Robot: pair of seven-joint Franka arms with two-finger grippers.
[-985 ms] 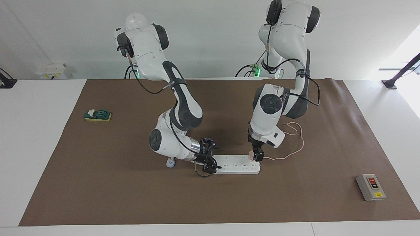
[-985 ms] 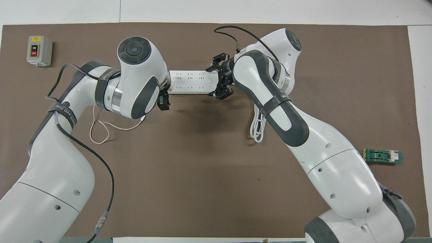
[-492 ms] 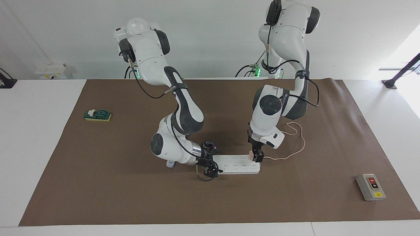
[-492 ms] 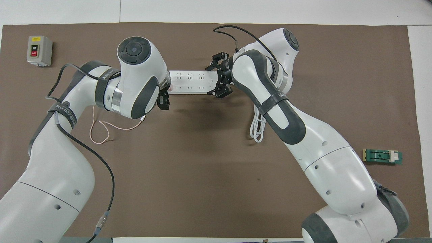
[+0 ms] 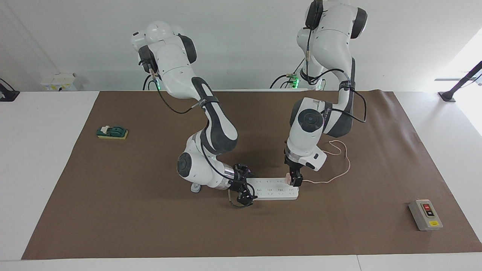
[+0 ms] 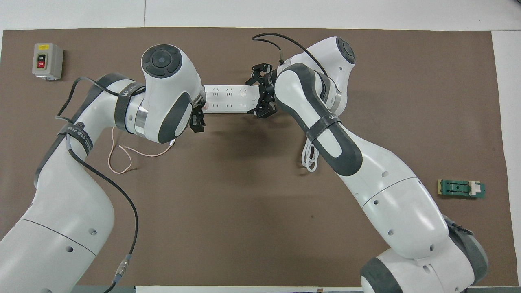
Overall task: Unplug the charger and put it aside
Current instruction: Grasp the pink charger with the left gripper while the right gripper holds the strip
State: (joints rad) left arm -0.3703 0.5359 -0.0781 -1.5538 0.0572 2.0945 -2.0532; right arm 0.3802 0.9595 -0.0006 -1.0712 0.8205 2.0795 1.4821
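- Since a second ago the right arm has slid along toward the left arm's end of the table, so the right gripper (image 5: 243, 187) now sits further in over the end of the power strip (image 5: 273, 189); the left arm has not visibly moved.
- Nearest the robots, a green block (image 5: 112, 131) lies at the right arm's end of the brown mat (image 5: 150, 226), well apart from everything else.
- Loops of thin pink cable (image 5: 340, 160) lie on the mat near the left arm, running to the charger.
- Left gripper (image 5: 294, 180) points straight down at the strip's end toward the left arm, its fingers set on either side of the charger (image 5: 288, 178), the small pink cube that sits plugged into the strip; I cannot tell whether the fingers press on it.
- Right gripper sits low and slants down at the strip's other end, its fingers spread wide across the strip's width, one on each long side.
- A white plug (image 5: 195, 187) with its coiled white cord (image 6: 310, 156) rests on the mat just beside the right arm's wrist.
- Farthest from the robots, a grey switch box (image 5: 425, 214) with red and black buttons sits at the left arm's end of the mat.
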